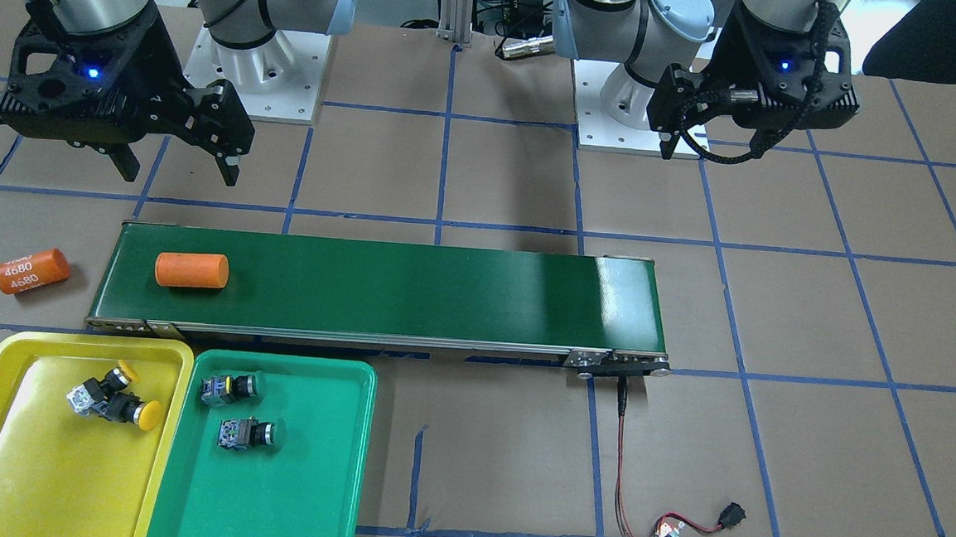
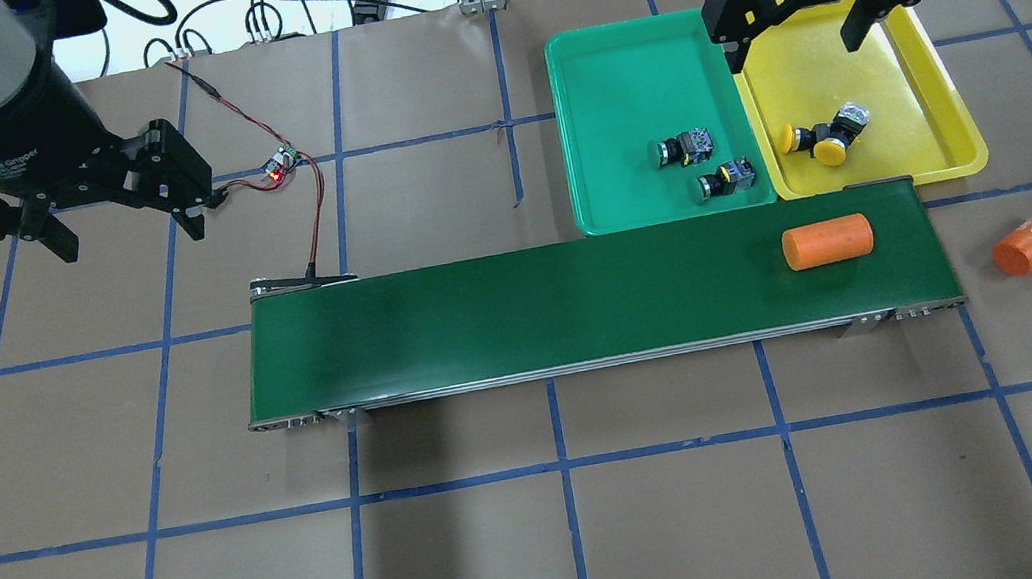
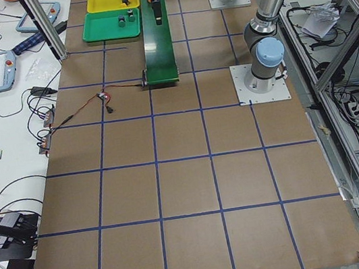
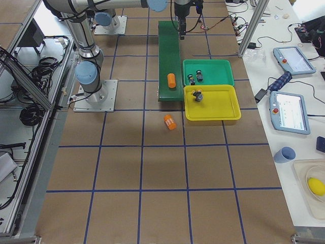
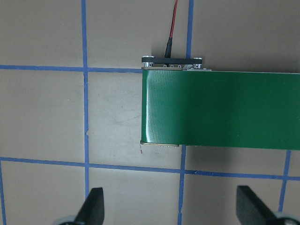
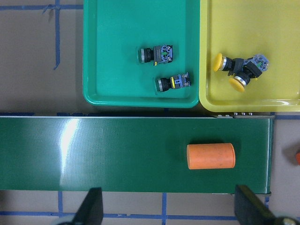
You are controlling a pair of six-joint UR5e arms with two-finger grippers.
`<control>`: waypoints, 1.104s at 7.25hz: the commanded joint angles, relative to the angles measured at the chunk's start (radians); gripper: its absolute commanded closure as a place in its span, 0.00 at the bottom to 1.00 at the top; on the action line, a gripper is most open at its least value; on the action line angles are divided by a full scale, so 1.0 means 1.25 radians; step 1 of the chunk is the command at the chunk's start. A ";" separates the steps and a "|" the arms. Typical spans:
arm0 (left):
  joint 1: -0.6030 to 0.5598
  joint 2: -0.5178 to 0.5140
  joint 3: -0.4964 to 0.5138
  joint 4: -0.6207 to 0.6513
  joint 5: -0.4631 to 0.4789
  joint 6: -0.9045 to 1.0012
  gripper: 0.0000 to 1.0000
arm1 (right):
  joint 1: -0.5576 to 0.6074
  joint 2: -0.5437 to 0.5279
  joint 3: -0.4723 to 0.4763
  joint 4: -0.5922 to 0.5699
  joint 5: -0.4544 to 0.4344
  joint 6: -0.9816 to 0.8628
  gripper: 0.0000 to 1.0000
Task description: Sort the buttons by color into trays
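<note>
Looks basically done: both yellow buttons (image 2: 828, 151) sit in the yellow tray (image 2: 900, 74), both green buttons (image 2: 683, 148) in the green tray (image 2: 618, 83). Left gripper (image 2: 133, 237) and right gripper (image 2: 794, 50) hang spread wide and empty, so I'd guess all that's left is backing off.

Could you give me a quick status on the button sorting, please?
Left gripper and right gripper open, empty. Yellow buttons in yellow tray, green buttons in green tray. Orange cylinder on belt, blocking nothing.

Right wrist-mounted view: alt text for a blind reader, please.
Two green buttons lie in the green tray and two yellow buttons in the yellow tray. An orange cylinder lies on the conveyor belt below them; the right gripper is open.
</note>
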 commanded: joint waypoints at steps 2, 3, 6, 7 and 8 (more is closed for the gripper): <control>-0.001 -0.002 0.003 0.000 0.000 0.001 0.00 | 0.000 0.000 -0.001 -0.004 0.000 -0.001 0.00; -0.001 0.000 -0.002 0.000 0.000 0.001 0.00 | 0.000 0.000 -0.001 -0.004 0.000 0.000 0.00; -0.001 0.004 -0.004 0.000 0.000 0.001 0.00 | 0.000 0.001 -0.001 -0.009 0.000 -0.001 0.00; -0.001 0.003 0.001 0.000 0.000 0.000 0.00 | 0.000 0.001 -0.001 -0.008 0.000 -0.001 0.00; -0.001 0.004 -0.002 0.000 0.000 0.000 0.00 | 0.000 0.001 -0.001 -0.008 -0.001 -0.001 0.00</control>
